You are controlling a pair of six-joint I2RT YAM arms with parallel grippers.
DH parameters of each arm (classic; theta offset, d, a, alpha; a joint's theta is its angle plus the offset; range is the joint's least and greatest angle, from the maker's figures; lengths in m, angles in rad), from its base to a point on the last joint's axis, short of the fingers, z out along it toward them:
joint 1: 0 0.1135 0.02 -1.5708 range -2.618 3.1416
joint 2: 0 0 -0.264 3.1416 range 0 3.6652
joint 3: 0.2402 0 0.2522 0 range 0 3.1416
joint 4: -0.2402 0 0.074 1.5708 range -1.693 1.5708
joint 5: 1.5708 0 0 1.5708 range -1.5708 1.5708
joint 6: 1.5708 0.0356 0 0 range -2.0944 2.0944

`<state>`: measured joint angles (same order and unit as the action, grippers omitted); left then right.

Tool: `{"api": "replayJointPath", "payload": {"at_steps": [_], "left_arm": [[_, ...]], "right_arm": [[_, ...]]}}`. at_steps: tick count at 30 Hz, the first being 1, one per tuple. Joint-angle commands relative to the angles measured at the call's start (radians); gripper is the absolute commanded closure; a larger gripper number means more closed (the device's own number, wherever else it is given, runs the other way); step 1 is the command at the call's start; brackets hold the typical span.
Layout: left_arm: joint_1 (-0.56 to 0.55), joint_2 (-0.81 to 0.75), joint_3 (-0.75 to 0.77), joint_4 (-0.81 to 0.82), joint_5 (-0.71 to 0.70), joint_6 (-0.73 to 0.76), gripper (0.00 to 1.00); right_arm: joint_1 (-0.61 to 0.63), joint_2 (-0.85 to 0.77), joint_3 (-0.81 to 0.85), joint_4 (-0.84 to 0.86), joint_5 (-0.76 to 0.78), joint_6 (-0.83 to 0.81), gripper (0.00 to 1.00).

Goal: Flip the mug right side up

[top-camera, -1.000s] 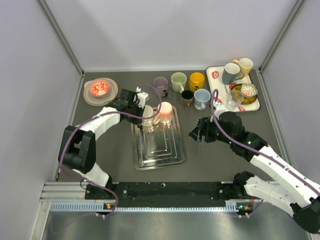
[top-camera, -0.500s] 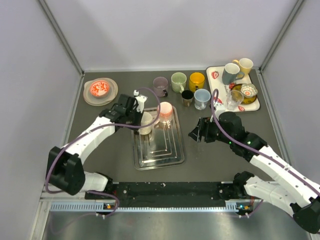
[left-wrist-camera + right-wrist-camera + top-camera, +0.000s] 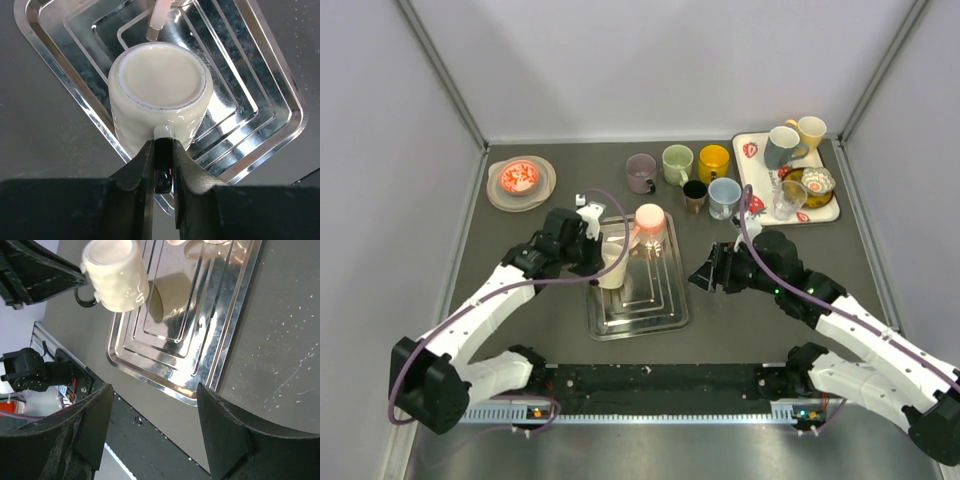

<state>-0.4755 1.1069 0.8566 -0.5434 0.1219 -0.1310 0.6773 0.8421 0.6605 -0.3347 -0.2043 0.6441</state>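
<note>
A cream mug (image 3: 612, 268) (image 3: 160, 90) (image 3: 116, 275) hangs over the left part of the steel tray (image 3: 660, 315) (image 3: 270, 90) (image 3: 220, 340). Its flat base faces the left wrist camera, and its shadow falls on the tray below. My left gripper (image 3: 597, 256) (image 3: 162, 145) is shut on the mug's handle, which shows as a pale stub between the black fingers. My right gripper (image 3: 705, 272) (image 3: 154, 390) stands open just right of the tray, with nothing between its fingers. A pink mug (image 3: 650, 222) stands upside down at the tray's far end.
A row of mugs lines the back: mauve (image 3: 641, 172), green (image 3: 677, 163), yellow (image 3: 713, 162), dark (image 3: 695, 195) and pale blue (image 3: 725, 196). A white tray (image 3: 830, 208) with more cups sits back right. A plate with a red bowl (image 3: 520, 178) sits back left.
My left arm has drawn back toward the near side with the cream mug, away from the pink mug. The right gripper has shifted slightly left toward the tray.
</note>
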Motion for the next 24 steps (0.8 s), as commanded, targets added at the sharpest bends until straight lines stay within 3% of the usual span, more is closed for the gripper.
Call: {"api": "replayJointPath", "payload": {"at_steps": [1,6,17,24], "left_arm": [[-0.012,-0.041,-0.069,0.189,-0.017,-0.05,1.0],[-0.023,-0.029,-0.155,0.27,-0.051,-0.093,1.0],[-0.095,0.111,-0.114,0.172,-0.145,-0.065,1.0],[-0.121,0.171,-0.07,0.123,-0.194,-0.073,0.79]], "right_arm": [[0.03,-0.014,-0.005,0.071,-0.003,0.031,0.33],[0.036,-0.014,-0.012,0.066,0.008,0.034,0.33],[0.036,0.002,-0.018,0.054,0.025,0.028,0.33],[0.038,-0.009,-0.025,0.042,0.04,0.02,0.33]]}}
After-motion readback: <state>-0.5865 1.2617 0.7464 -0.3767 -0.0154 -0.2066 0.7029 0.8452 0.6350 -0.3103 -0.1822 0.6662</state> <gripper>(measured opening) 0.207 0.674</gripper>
